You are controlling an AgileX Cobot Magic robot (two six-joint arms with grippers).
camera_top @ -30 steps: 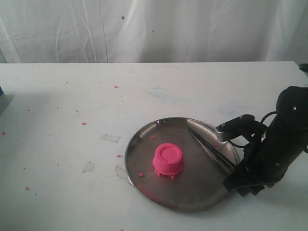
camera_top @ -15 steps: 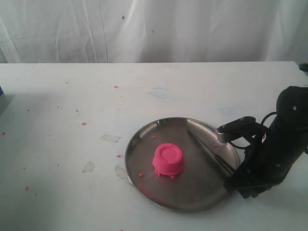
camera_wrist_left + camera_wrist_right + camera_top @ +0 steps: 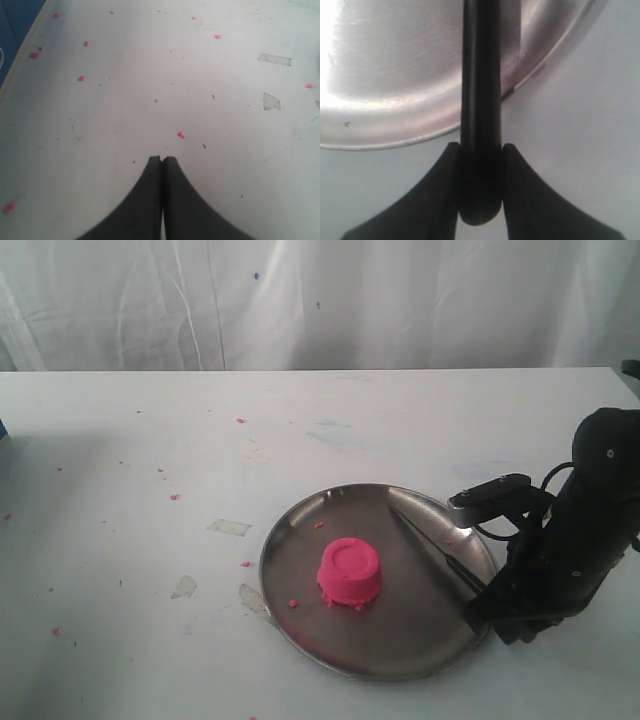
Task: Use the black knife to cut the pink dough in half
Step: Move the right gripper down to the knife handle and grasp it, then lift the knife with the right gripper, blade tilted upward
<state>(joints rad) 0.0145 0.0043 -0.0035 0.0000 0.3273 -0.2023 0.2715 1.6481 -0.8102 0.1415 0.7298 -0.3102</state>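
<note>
Steel plate's (image 3: 300, 540) rim bears the black knife (image 3: 480, 90), clamped by the right hand (image 3: 480, 155).

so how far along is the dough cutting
Done: the right gripper has closed on the black knife by its handle, at the steel plate's rim. In hand: the blade lies across the plate. Left: the pink dough is one uncut lump. The left gripper is shut, empty.
</note>
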